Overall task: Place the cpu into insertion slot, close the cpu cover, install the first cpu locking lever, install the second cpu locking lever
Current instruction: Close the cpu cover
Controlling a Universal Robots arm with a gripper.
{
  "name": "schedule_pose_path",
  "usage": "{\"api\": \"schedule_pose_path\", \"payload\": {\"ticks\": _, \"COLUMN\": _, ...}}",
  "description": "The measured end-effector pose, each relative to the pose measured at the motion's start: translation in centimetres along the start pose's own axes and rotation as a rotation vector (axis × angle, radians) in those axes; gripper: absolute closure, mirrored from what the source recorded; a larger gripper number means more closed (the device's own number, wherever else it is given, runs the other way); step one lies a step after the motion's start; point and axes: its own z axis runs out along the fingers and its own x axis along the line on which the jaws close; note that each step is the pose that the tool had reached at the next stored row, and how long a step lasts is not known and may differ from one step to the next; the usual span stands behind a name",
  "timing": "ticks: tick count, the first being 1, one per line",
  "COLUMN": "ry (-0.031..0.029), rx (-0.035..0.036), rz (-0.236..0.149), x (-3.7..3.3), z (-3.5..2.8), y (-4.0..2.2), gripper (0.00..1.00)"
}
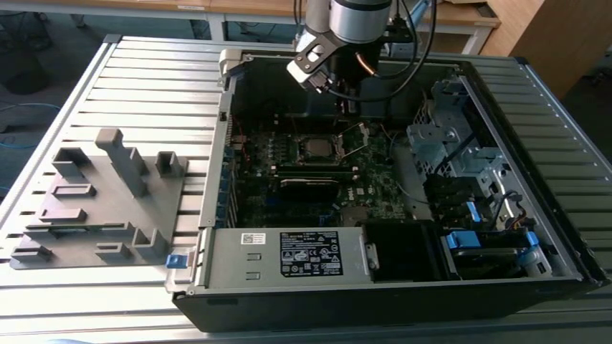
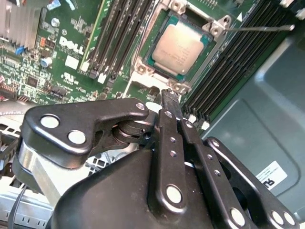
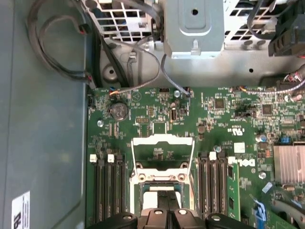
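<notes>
You can count here | cpu (image 2: 178,49): one | insertion slot (image 2: 144,71): one | cpu cover (image 3: 163,141): one | gripper (image 2: 171,95): one | banks of memory slots (image 3: 108,188): two | coin battery (image 3: 118,111): one | finned heatsink (image 3: 288,164): one | power supply box (image 1: 287,254): one | grey fixture tray (image 1: 96,208): one | computer case (image 1: 383,304): one

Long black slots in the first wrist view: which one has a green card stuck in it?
The outermost long black slot on the side toward the silver finned heatsink holds a thin green card; every other slot looks empty.
</notes>
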Motion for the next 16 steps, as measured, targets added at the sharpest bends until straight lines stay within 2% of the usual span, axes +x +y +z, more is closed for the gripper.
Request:
{"api": "schedule_pose_path", "payload": {"ticks": 3, "ry": -0.0001, "rx": -0.0001, "rz": 0.000, "x": 0.01, "z": 0.04, "y": 0.44, "gripper": 0.89}}
{"api": "schedule_pose_path", "payload": {"ticks": 16, "ry": -0.0001, "rx": 0.0000, "rz": 0.000, "x": 0.02, "z": 0.05, "y": 0.61, "gripper": 0.89}}
